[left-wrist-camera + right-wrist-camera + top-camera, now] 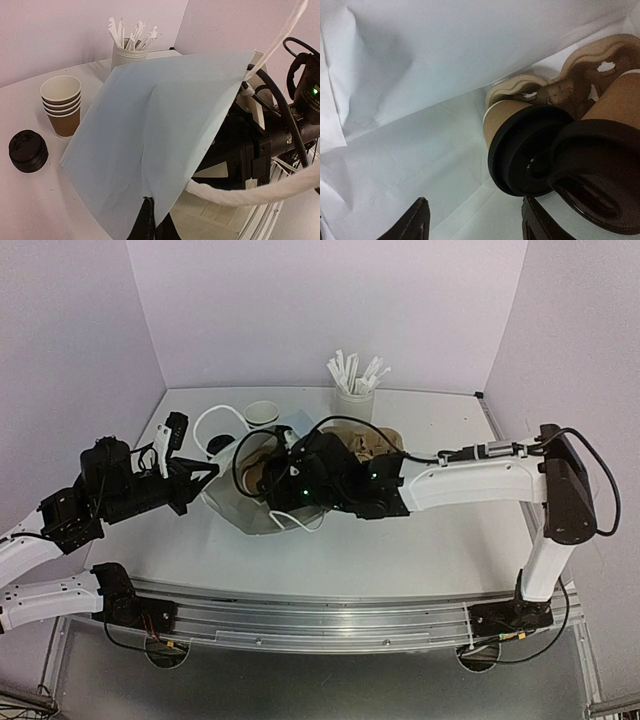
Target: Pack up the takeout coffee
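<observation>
Now, your left pincer [150,222] is clamped on the edge of the paper bag [150,135], holding one wall up. Your right pincer [477,225] is inside the bag with its fingers apart, gripping nothing. Just ahead of it, two lidded coffee cups [520,145] sit in a pulp carrier [560,90] with white bag paper around them. Treat the cups as top-heavy, with thin walls that probably dent and lids that could pop. The carrier looks stiffer, so take hold at its middle ridge rather than squeezing a cup. Spare cups [61,105] and a loose lid [28,150] stand outside on the surface [20,200].
</observation>
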### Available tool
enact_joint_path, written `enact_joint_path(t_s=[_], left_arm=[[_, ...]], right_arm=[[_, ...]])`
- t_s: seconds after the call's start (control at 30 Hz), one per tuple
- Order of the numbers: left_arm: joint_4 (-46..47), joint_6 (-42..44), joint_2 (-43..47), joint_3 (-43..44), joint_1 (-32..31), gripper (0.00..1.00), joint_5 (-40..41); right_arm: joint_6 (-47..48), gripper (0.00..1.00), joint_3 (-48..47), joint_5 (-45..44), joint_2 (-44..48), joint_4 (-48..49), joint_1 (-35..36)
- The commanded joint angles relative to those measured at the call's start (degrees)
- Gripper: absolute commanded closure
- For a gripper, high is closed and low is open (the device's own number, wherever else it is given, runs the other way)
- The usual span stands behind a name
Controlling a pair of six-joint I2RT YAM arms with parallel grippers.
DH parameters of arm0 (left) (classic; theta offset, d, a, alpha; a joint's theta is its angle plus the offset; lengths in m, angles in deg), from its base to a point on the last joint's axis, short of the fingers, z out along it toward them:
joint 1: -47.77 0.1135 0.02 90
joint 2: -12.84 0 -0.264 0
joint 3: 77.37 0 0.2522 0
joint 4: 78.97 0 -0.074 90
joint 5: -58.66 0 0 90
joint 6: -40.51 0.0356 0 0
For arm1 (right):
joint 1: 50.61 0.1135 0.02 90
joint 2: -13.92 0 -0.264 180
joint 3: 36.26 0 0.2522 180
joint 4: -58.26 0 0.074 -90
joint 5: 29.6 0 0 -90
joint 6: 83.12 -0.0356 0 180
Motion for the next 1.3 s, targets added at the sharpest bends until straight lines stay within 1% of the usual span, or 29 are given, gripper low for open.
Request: enact_joint_path(t_s=[0.0,0.07,0.13,0.2,0.3,0.43,0.5,0.57,0.6,0.63,0.77,0.87,1.0,1.03,1.1,1.17,1.27], left_arm=[[-1.3,-0.7,1.2,-1.1,0.3,1.0,-0.6],[-1.2,-0.8,1.3,-1.2,0.4,1.0,-0.6],[-1.3,-0.8,1.5,-1.2,0.4,1.0,-0.7],[-1.2,-0.9,1.6,-1.3,0.4,1.0,-0.7],[-1.1,-1.0,1.6,-1.3,0.5,1.0,-0.9],[-1.0,-1.0,1.6,-1.3,0.5,1.0,-1.1],[-1.2,-1.0,1.5,-1.3,0.5,1.0,-0.9],[-1.3,-1.0,1.5,-1.2,0.6,1.0,-0.9],[-1.3,-1.0,1.5,-1.3,0.6,1.0,-0.9],[-1.3,-1.1,1.5,-1.3,0.7,1.0,-0.9],[-1.0,-1.1,1.5,-1.4,0.7,1.0,-0.8],[-1.0,-1.1,1.5,-1.5,0.7,1.0,-0.9],[-1.2,-1.1,1.5,-1.3,0.7,1.0,-0.8],[-1.2,-1.1,1.4,-1.4,0.7,1.0,-0.9],[-1.0,-1.2,1.3,-1.4,0.7,1.0,-1.1],[-0.9,-1.2,1.3,-1.5,0.7,1.0,-1.3],[-1.1,-1.2,1.4,-1.3,0.7,1.0,-1.1]], right_arm=[[-6.3,0.44,-5.8,-7.6,-0.7,-5.3,-0.8],[-6.6,0.46,-8.3,-6.0,-2.8,-6.3,-0.9],[-7.3,0.5,-10.3,-5.4,-4.6,-7.7,-0.9],[-8.1,0.56,-11.3,-6.5,-5.7,-8.8,-0.9],[-8.6,0.61,-11.7,-9.4,-6.4,-10.0,-0.9],[-8.8,0.66,-12.5,-10.6,-8.1,-13.1,-1.0],[-8.7,0.61,-12.7,-8.1,-8.2,-13.5,-1.1],[-5.7,0.49,-13.6,-1.8,-7.6,-13.3,-1.4],[-3.9,0.45,-14.0,0.6,-6.8,-13.5,-1.5],[-3.1,0.43,-13.5,1.1,-5.4,-13.5,-1.5],[-1.1,0.4,-7.8,-0.7,3.2,-13.5,-1.5],[1.7,0.4,-5.4,2.5,7.5,-13.4,-1.5],[4.2,0.39,-6.3,10.8,10.1,-13.3,-1.7],[4.4,0.38,-6.5,13.3,10.6,-13.1,-2.0],[3.6,0.31,-6.3,17.2,11.3,-12.6,-3.0],[2.5,0.25,-5.4,17.0,11.7,-12.6,-3.4],[0.9,0.23,-4.6,16.3,11.3,-12.2,-3.4]])
